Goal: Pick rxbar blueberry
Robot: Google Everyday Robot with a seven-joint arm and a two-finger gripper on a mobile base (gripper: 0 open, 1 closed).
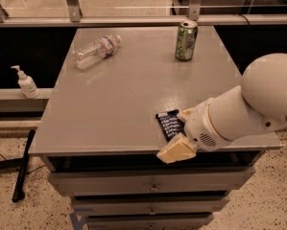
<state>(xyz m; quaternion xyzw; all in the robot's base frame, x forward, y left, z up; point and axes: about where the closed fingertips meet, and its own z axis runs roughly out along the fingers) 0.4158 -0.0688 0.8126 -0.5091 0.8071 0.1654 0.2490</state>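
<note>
On a ledge at far left, off the surface (109, 104), stands a pump dispenser (26, 82), and below it a black rod (23, 166) lies on the speckled floor. On the grey surface, toward the back left, a clear bottle (96, 51) lies on its side with its cap pointing to the back right. Further right, near the back edge, a green can (186, 40) stands upright, well apart from the bottle. The bar (169, 125), dark blue with white lettering, lies flat near the front edge, right of centre, with its long side running diagonally from back left to front right. My end effector (172, 134) is right at it: its fingers are apart, one cream finger (174, 150) lying at the front edge just before the bar, the other's tip showing just behind the bar's far corner, so the bar sits between them. The bar's right end is hidden under my wrist. My white arm (258, 104) reaches in from the right, over the front right corner of the surface, above the drawers (148, 183).
</note>
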